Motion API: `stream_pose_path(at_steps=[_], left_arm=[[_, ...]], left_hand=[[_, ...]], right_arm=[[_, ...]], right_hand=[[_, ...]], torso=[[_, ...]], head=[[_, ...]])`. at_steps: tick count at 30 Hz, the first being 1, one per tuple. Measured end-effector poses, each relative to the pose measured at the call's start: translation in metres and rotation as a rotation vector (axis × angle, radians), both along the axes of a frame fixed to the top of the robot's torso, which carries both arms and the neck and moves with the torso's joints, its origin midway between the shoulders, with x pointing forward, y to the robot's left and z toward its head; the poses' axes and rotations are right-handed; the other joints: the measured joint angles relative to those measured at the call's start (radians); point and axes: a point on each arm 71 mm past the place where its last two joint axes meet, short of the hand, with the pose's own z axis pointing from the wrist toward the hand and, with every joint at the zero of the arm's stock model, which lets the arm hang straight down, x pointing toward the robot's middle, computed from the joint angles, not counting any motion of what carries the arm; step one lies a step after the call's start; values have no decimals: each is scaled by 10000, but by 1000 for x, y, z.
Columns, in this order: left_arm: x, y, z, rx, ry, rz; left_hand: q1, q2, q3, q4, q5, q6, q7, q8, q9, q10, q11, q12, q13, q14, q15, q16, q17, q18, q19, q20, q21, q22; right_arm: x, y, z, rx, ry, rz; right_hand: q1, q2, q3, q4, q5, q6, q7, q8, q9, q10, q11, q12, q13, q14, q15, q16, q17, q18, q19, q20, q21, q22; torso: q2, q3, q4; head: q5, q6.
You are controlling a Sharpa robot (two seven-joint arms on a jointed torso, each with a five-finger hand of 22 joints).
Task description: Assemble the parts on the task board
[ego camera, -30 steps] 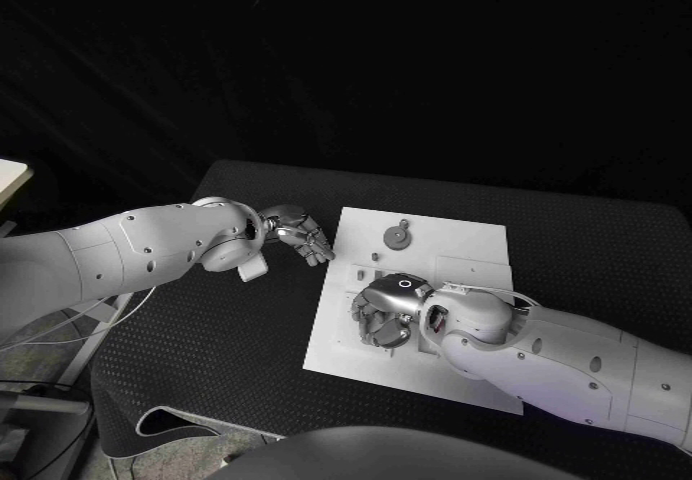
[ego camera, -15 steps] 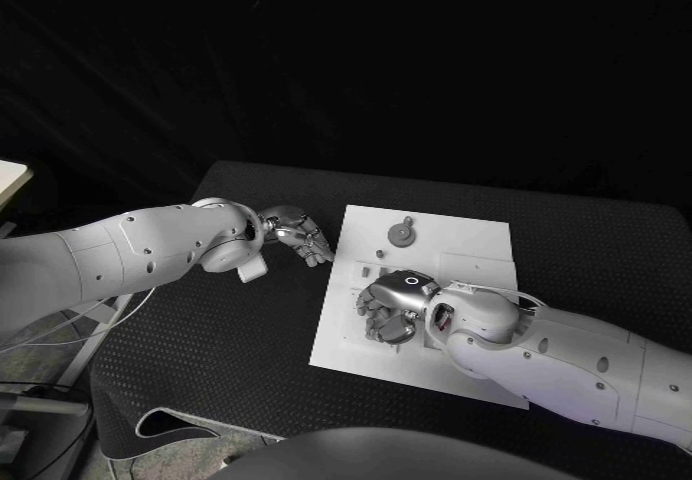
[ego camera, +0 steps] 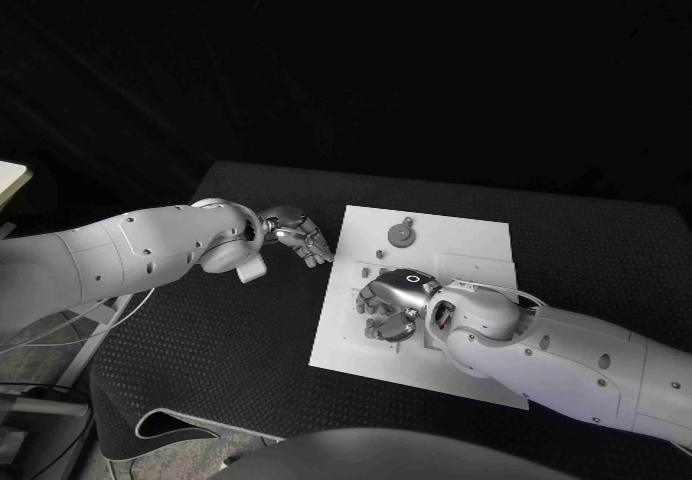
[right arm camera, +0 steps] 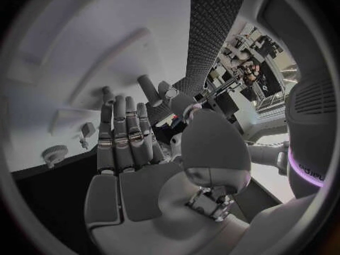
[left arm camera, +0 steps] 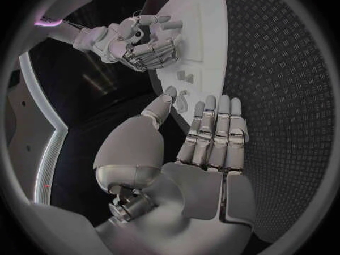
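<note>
The white task board (ego camera: 469,255) lies in the middle of the black table. A round grey gear part (ego camera: 398,236) sits near its far edge, and small parts (ego camera: 369,272) stand near its left edge. My right hand (ego camera: 389,305) hovers palm down over the board's left middle, its fingers bent toward the surface, and holds nothing. In the right wrist view its fingers (right arm camera: 120,130) lie fairly straight over the board (right arm camera: 64,68), close to upright pegs (right arm camera: 147,88). My left hand (ego camera: 300,238) hangs open just off the board's left edge, fingers (left arm camera: 212,124) stretched side by side.
Black textured table (ego camera: 231,330) surrounds the board, with wide room on its left and right sides. My right forearm (ego camera: 562,360) lies across the board's near right corner. The table's near left edge (ego camera: 130,410) drops off close to my left arm.
My right hand has edged slightly toward the far side over the board, and the board seems nudged a little to the right. My left hand has stayed put.
</note>
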Motion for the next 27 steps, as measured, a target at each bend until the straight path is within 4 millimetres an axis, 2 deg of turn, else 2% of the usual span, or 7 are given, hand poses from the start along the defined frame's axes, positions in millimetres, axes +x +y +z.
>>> stream_pose_path(at_steps=[6, 10, 14, 15, 21, 25, 27], left_arm=[[0, 0, 0, 3, 7, -1], [0, 0, 0, 9, 12, 5], [0, 0, 0, 14, 18, 7], [0, 0, 0, 14, 23, 4], [0, 0, 0, 19, 54, -18], [0, 0, -1, 25, 67, -19], [0, 0, -1, 27, 70, -18]], left_hand=[[0, 0, 0, 0, 0, 0, 0, 0, -9, 0, 0, 0, -1, 0, 0, 0, 10, -1, 0, 0, 0, 1], [0, 0, 0, 0, 0, 0, 0, 0, -9, 0, 0, 0, -1, 0, 0, 0, 10, -2, 0, 0, 0, 1], [0, 0, 0, 0, 0, 0, 0, 0, -8, 0, 0, 0, -1, 0, 0, 0, 9, -2, 0, 0, 0, 1], [0, 0, 0, 0, 0, 0, 0, 0, -9, 0, 0, 0, 1, 0, 0, 0, 9, -2, 0, 1, 0, 1], [0, 0, 0, 0, 0, 0, 0, 0, -8, 0, 0, 0, 8, 0, 0, 0, 17, -3, -1, 1, 0, -8], [0, 0, 0, 0, 0, 0, 0, 0, -8, 0, 0, 0, 8, 0, 0, 0, 17, -3, -1, 1, 0, -7], [0, 0, 0, 0, 0, 0, 0, 0, -8, 0, 0, 0, 8, 0, 0, 0, 16, -3, -1, 1, 0, -7]], right_arm=[[1, -1, 0, -4, 41, -50], [1, -2, -1, -40, 87, -104], [2, -4, -2, -76, 130, -156], [2, -4, -1, -67, 142, -149], [1, -4, -2, -28, 223, -153], [0, -3, -1, 41, 322, -78], [-1, -3, -1, 66, 359, -53]], right_hand=[[0, 0, 0, 0, 0, -41, 42, 0, 0, 1, 0, 0, -149, -3, 3, -110, -474, -314, -914, 141, -738, -1], [0, 0, -42, 42, 0, -118, 48, 0, 0, -71, 0, 0, -259, -296, 232, -415, -903, -954, -2454, 326, -1628, -1], [1, 0, -25, 139, 0, -225, 48, 0, -23, -216, 72, -77, -393, -472, 364, -618, -1252, -1062, -3028, 368, -1893, 8], [1, 0, -25, 139, 0, -225, 48, 0, -23, -215, 71, -77, -429, -501, 364, -671, -1333, -1236, -3098, 373, -1925, 7], [40, -39, -69, 183, 0, -258, 81, 0, -52, -303, 61, -77, -603, -678, 503, -878, -1649, -1327, -3520, 407, -2030, -11], [79, -78, -103, 310, 0, -386, 25, 0, -91, -438, 70, -77, -790, -966, 684, -1157, -1944, -1684, -4372, 451, -2274, -1619], [67, -150, -118, 327, 0, -419, 60, 0, -100, -546, 75, -77, -854, -1067, 714, -1233, -2017, -1730, -4516, 459, -2277, -1921]], torso=[[0, -4, 1], [1, -4, 1], [1, -2, 1], [1, -2, 1], [1, 0, 1], [1, -1, 0], [2, 0, 0]], head=[[-8, 11], [-12, 11], [-9, 9], [-8, 8], [-5, 6], [-5, 12], [-6, 17]])
